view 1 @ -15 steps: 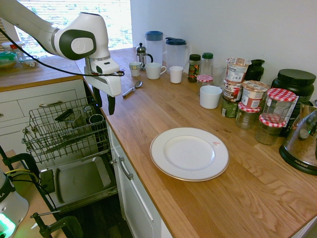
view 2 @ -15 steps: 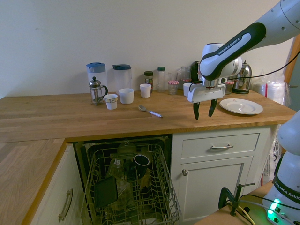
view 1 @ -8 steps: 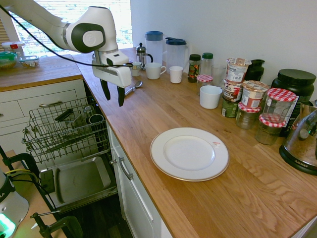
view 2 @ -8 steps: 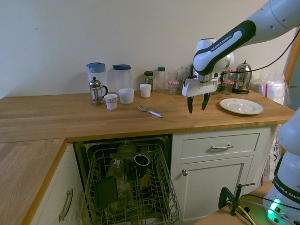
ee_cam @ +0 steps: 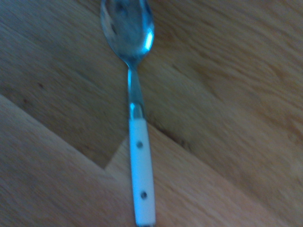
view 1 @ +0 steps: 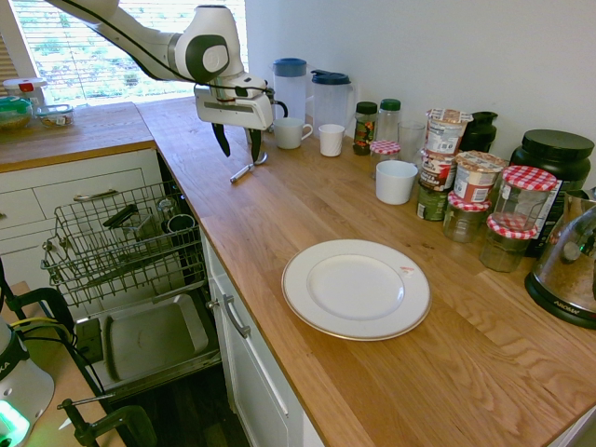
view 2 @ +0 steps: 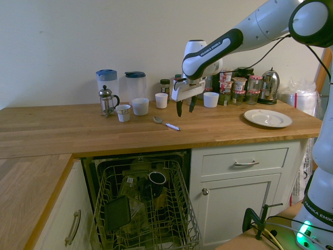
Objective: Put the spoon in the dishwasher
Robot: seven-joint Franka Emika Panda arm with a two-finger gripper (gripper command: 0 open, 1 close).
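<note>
"What has just changed for you?"

"I have come in over the counter [view 2: 57, 127] from the plate's side. My gripper [view 2: 186, 108] was near the plate [view 2: 268, 118] a second ago; now it hangs above the counter close to the spoon [ee_cam: 141, 161], which has not moved."

"And what does that mean for the task?"

"The approach is nearly done, I judge, but the pick-up has yet to begin. My fingers stand apart with nothing between them. Next I should line up over the handle, go down and close."

"Where is the spoon, exactly?"

"Lying flat on the counter, near the small patterned cup [view 2: 123, 113]. The dishwasher [view 2: 143, 208] is open below the counter's front edge, its rack pulled out, with a dark mug [view 2: 157, 179] and other things in it."

"How does it look?"

"Shiny metal bowl and neck, then a straight, pale handle with two dark rivets. The handle's end points towards the counter's front edge. It is slim and lies low, so I could close above it or knock it askew; gripped off-centre, it may swing."
</note>
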